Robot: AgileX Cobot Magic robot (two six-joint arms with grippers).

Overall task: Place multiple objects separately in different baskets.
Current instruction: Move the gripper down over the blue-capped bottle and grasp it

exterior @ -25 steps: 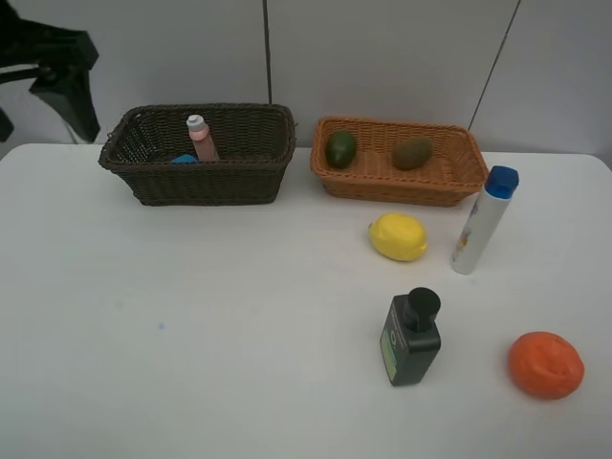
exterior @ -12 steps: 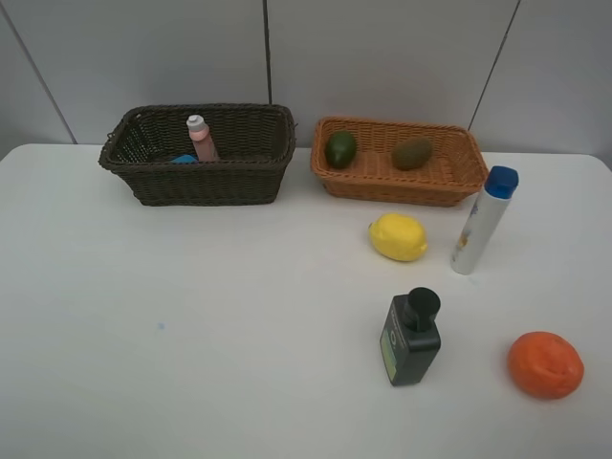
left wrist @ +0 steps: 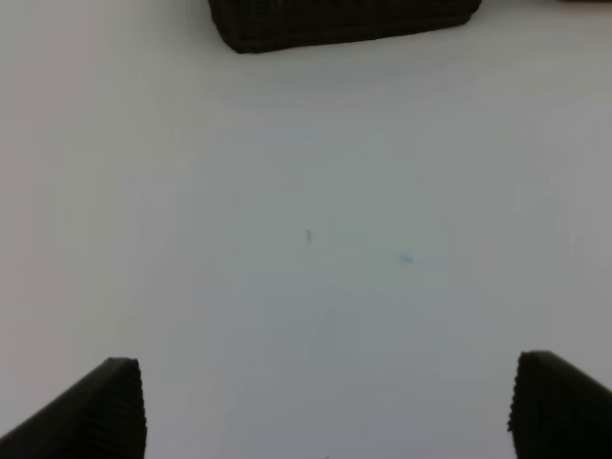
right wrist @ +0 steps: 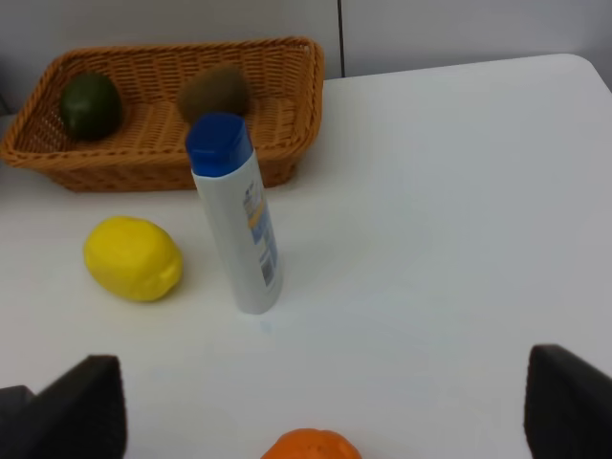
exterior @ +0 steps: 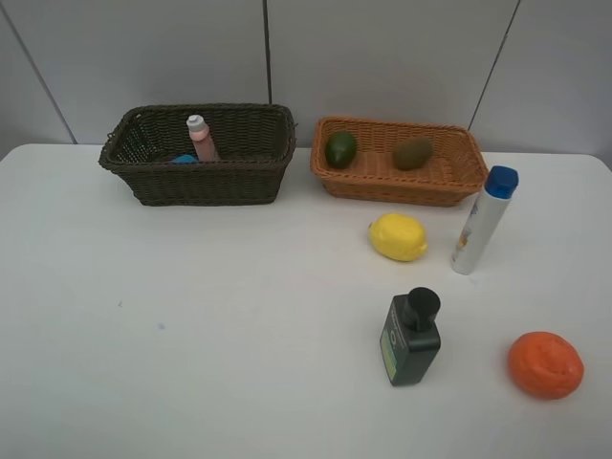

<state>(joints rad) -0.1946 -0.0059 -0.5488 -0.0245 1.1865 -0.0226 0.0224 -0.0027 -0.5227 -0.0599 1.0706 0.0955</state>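
The dark brown basket (exterior: 206, 184) at the back left holds a leaning pink bottle (exterior: 201, 139). To its right, the orange-tan basket (exterior: 392, 189) holds a dark green fruit (exterior: 340, 148) and a kiwi (exterior: 412, 153). On the table lie a lemon (exterior: 398, 236), a standing white blue-capped tube (exterior: 484, 220), a dark green bottle (exterior: 411, 337) and an orange (exterior: 545, 364). My left gripper (left wrist: 330, 411) is open over bare table in front of the dark basket (left wrist: 344, 19). My right gripper (right wrist: 320, 406) is open, with the orange (right wrist: 311, 447) between its fingers' line and the tube (right wrist: 234, 215) and lemon (right wrist: 132, 258) beyond.
A small blue thing (exterior: 184, 159) shows inside the dark basket beside the pink bottle. The white table ends close behind both baskets at a grey panelled wall. Neither arm shows in the exterior high view.
The dark arm seen at the top left a second ago has left the exterior view. None of the objects has moved.
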